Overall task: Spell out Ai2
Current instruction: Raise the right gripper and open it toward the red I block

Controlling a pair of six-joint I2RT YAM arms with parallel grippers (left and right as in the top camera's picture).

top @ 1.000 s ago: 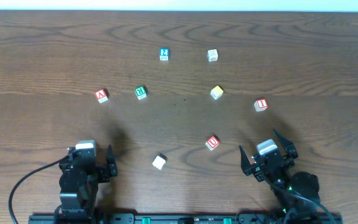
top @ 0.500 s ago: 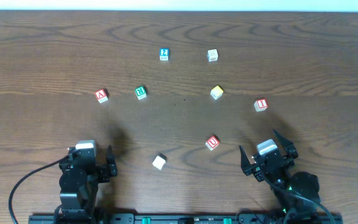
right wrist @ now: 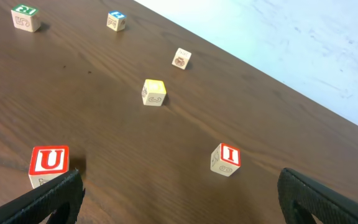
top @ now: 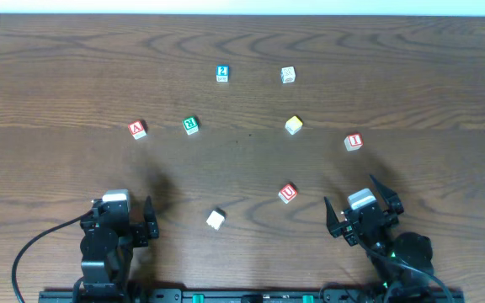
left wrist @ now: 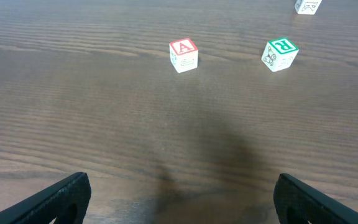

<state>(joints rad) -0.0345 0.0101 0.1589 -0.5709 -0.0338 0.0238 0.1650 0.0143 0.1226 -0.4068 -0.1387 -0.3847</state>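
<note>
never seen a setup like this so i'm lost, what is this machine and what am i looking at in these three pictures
These are two robot arms at a wooden table. One picture looks straight down from above. The other two come from a camera on each wrist, so the dark tips in their bottom corners belong to the left tool and the right tool. Both are open and hold nothing. Scattered on the table are small cubes: the A block, I block and 2 block, plus the R block, U block and three others.
</note>
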